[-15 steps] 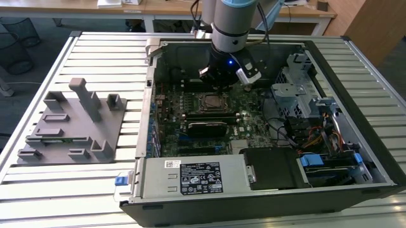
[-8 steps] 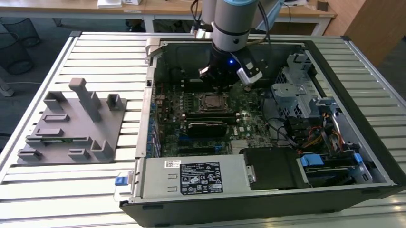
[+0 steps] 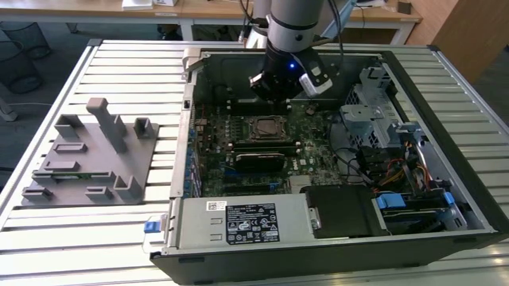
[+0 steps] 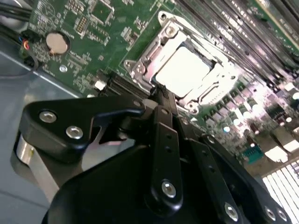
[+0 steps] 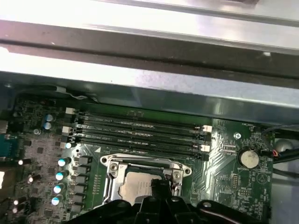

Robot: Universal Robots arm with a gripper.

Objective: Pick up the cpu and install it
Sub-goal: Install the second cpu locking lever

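As the cpu (image 4: 183, 70) already lies flat in the socket (image 4: 140, 65) near the board's (image 3: 314, 152) back edge, its pale metal top bare, it looks light, thin, stiff and fragile underneath, best held by opposite side edges. The fingers (image 4: 164, 100) hang just above its edge, pressed together and holding nothing.

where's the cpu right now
The cpu sits in the metal socket frame on the green motherboard, just beyond the gripper; in the first wrist view it lies beside the memory slots.
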